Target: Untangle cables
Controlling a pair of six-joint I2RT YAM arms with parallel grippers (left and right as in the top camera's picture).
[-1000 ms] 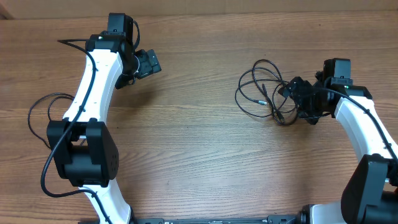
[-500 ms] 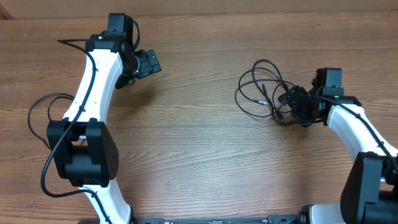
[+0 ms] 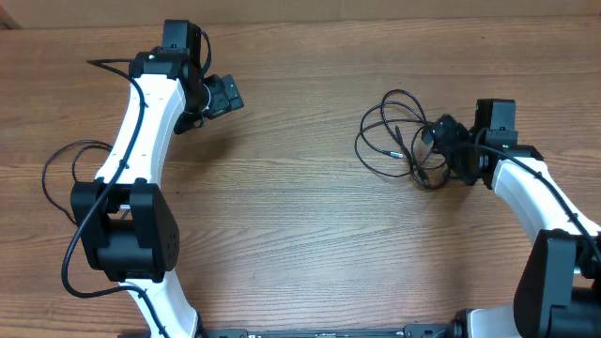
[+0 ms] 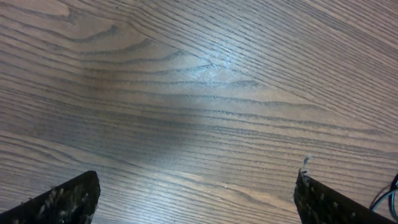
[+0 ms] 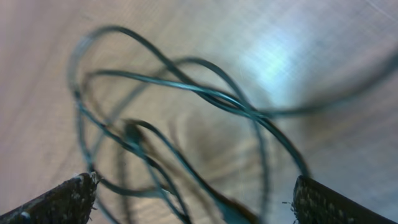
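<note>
My right gripper (image 5: 194,200) stood wide open over the tangled cables (image 5: 214,96), clasping none; my left gripper (image 4: 196,200) gaped wide, empty, above the wooden table (image 4: 199,93).

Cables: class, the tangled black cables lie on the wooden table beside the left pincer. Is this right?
No. The overhead view shows the tangled black cables lying on the wooden table beside the right pincer; the left pincer is far from them.
</note>
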